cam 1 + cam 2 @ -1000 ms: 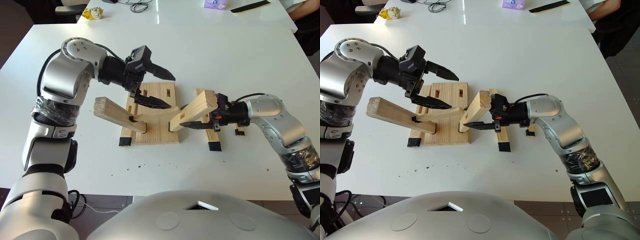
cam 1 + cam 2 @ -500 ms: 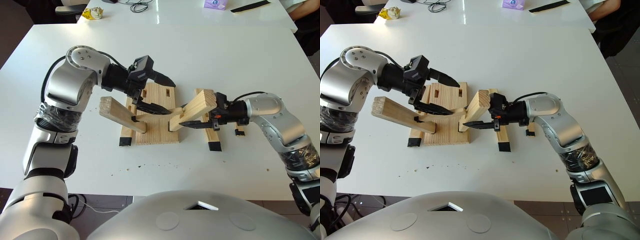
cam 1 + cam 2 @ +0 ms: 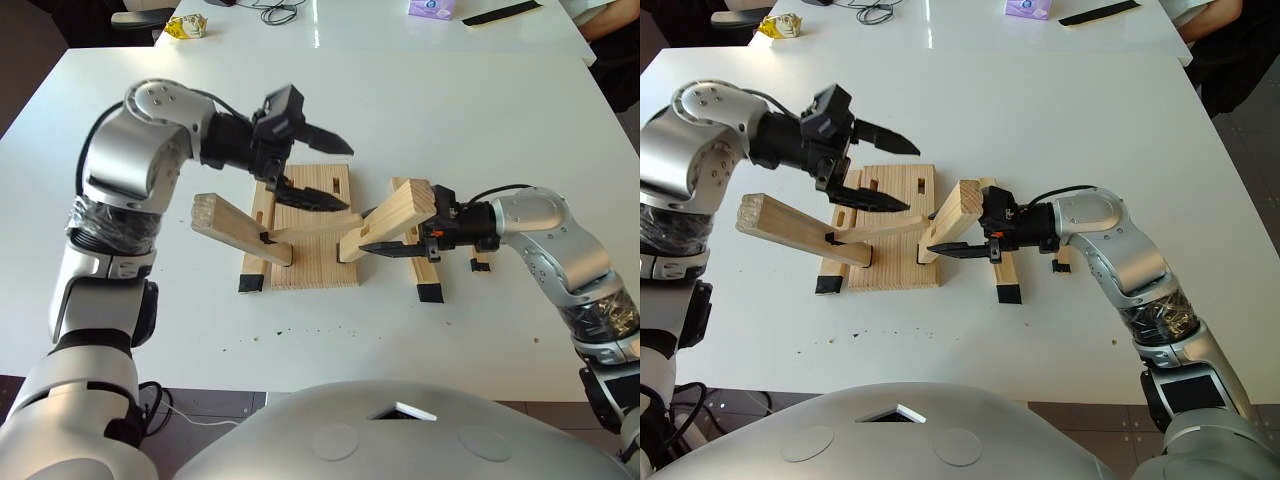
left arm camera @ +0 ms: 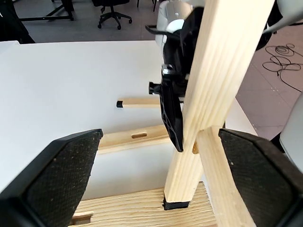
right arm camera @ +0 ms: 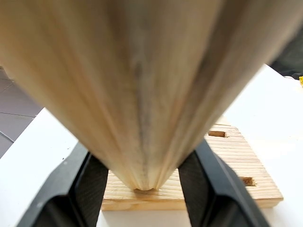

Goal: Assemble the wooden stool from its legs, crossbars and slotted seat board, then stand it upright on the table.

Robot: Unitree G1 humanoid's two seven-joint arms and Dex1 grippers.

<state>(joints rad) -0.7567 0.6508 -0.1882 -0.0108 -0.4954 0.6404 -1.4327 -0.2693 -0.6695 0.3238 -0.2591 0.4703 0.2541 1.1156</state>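
Left gripper (image 3: 349, 180) hovers above the crossbar (image 3: 312, 226), fingers spread wide above the slotted seat board (image 3: 315, 268), which lies flat on the worktop (image 3: 450, 120). Right gripper (image 3: 375, 236) clamps a leg (image 3: 398, 208); its far finger is hidden behind the wood. That leg slants from the board up toward the right arm. The other leg (image 3: 232, 226) slants up leftward.

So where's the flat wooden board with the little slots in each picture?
Left eye view: pale slotted wooden seat board lies flat near the centre.
Right eye view: same board, left of centre.
Left wrist view: board under the thick wooden leg's black end.
Right wrist view: board beyond that leg.
Shared landmark: that leg, held in the right pincer.
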